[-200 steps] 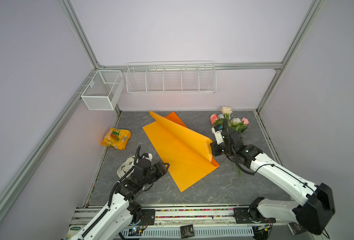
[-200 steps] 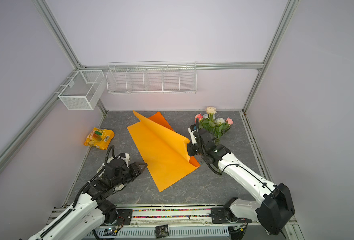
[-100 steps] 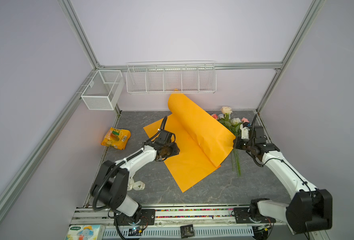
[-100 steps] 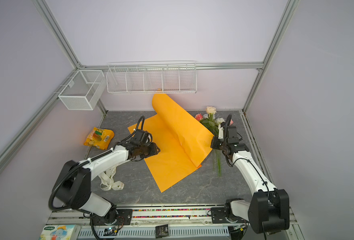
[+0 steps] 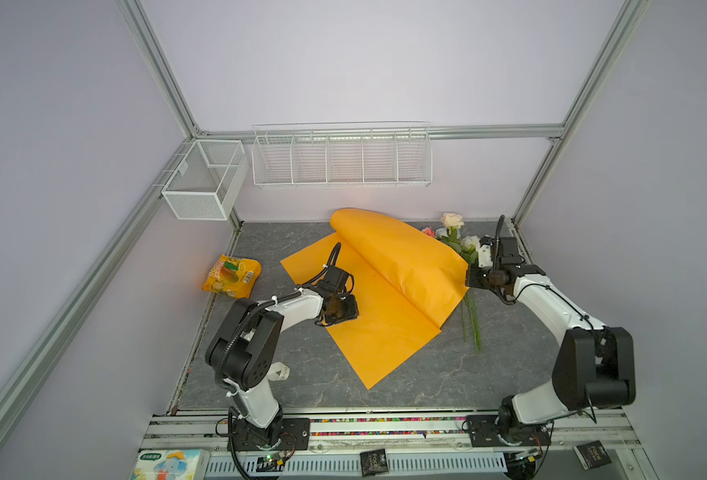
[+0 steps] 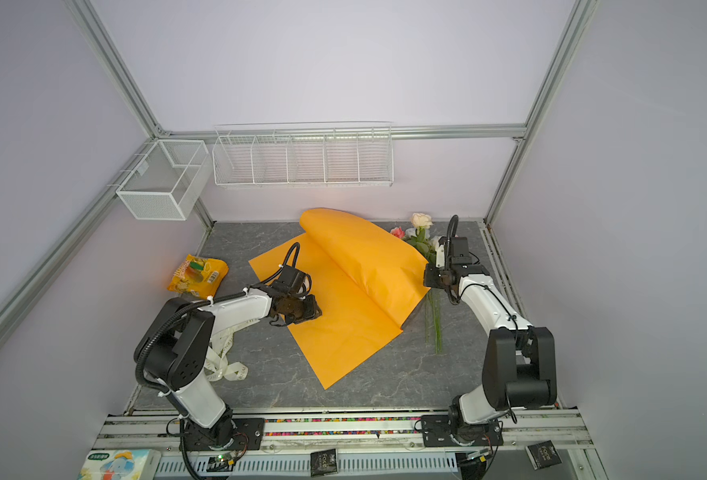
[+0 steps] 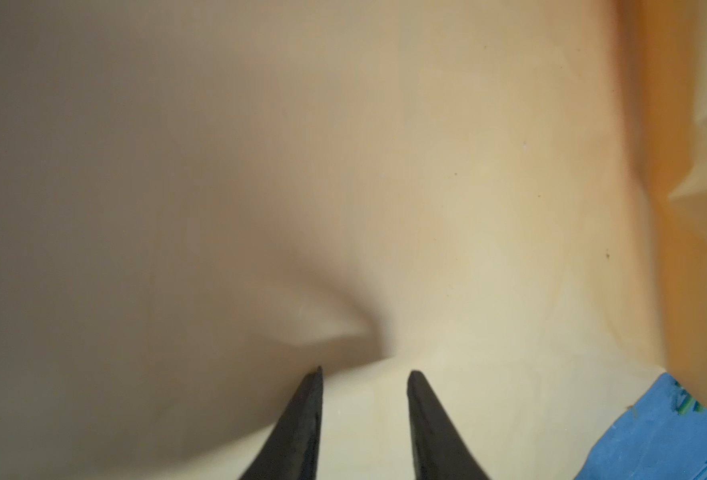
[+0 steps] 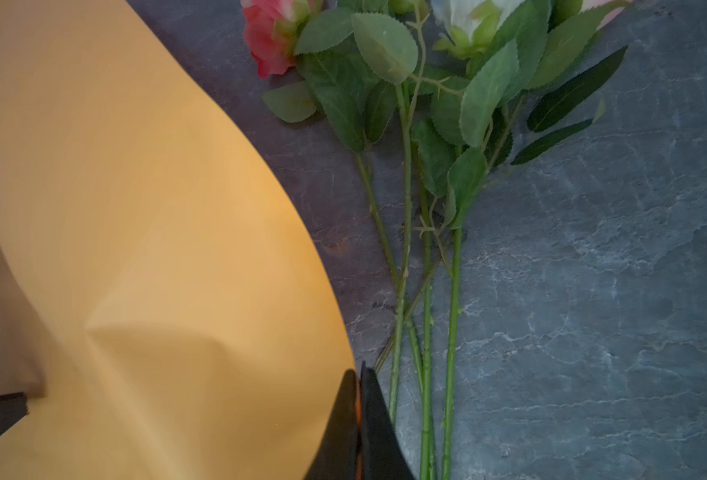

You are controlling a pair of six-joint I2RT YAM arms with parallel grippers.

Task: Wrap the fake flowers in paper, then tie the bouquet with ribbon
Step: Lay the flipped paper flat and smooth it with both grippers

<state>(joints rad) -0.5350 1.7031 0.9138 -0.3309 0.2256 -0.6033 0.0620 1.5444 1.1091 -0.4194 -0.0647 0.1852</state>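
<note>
Gray stone-look table (image 5: 426, 374): bouquet (image 5: 456, 245) lies flat at rear R, beside orange paper (image 5: 385, 324). R gripper (image 8: 358, 374) clamped on paper's raised edge. L gripper (image 7: 364, 374) jaws apart, tips on paper's flat part.

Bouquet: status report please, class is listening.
Left gripper open on orange paper. Right gripper shut on paper edge. Bouquet loose on table, untied. Raised paper fold beside stems.

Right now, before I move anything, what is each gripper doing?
Left gripper: jaws apart, tips on the orange paper, not clamped.
Right gripper: jaws shut on the orange paper's edge.
</note>
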